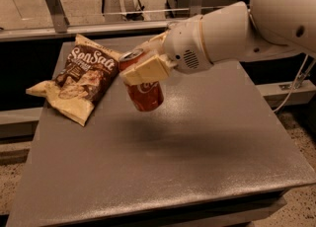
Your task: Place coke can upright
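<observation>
- The gripper (143, 70) is hanging in the air over the back left part of the table (197, 147).
- It is squeezing the can (145, 97) near its top, with its fingers closed tight on the can's sides.
- A pale finger (148, 69) is lying across the front of the can and hiding part of the white writing.
- The can is not touching the table. It is floating above it, and a soft shadow (148, 134) is showing on the table below.
- The can is almost standing straight, with its silver top leaning a little to the back left.
- I think the gripper is holding it high up so the bottom is free to land flat on the table.
- The white arm (217, 36) is reaching in from the right side, so the gripper is holding the can from the side.
- A chip bag (81, 80) is lying flat just to the left of the can.
- I think the can is going to need a spot a bit away from the bag, so it is not bumping into it.
- The job is looking close to done, but the can is not yet set down.
</observation>
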Motion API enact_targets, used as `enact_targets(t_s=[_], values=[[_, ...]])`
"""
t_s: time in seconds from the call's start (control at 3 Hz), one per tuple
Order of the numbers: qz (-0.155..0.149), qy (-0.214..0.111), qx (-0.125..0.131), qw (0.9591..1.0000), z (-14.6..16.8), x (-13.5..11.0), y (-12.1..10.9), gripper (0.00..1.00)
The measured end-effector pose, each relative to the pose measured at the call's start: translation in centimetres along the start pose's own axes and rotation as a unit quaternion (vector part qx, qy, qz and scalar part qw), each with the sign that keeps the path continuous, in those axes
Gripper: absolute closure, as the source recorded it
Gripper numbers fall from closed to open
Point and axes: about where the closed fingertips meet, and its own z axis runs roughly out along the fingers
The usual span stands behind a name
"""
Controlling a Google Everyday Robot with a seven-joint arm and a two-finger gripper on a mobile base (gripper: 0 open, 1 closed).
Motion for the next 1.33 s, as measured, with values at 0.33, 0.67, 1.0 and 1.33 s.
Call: enact_targets(t_s=[0.33, 0.67, 1.0, 1.33], values=[[-0.04, -0.065, -0.04, 0.9963, -0.4, -0.1, 1.3, 1.0], [-0.136, -0.103, -0.066, 0.9831, -0.5, 0.9, 2.8, 1.0], [-0.156, -0.102, -0.064, 0.9804, -0.4, 0.7, 2.9, 1.0], [-0.115, -0.143, -0.064, 0.9809, 0.4, 2.1, 3.4, 1.0]])
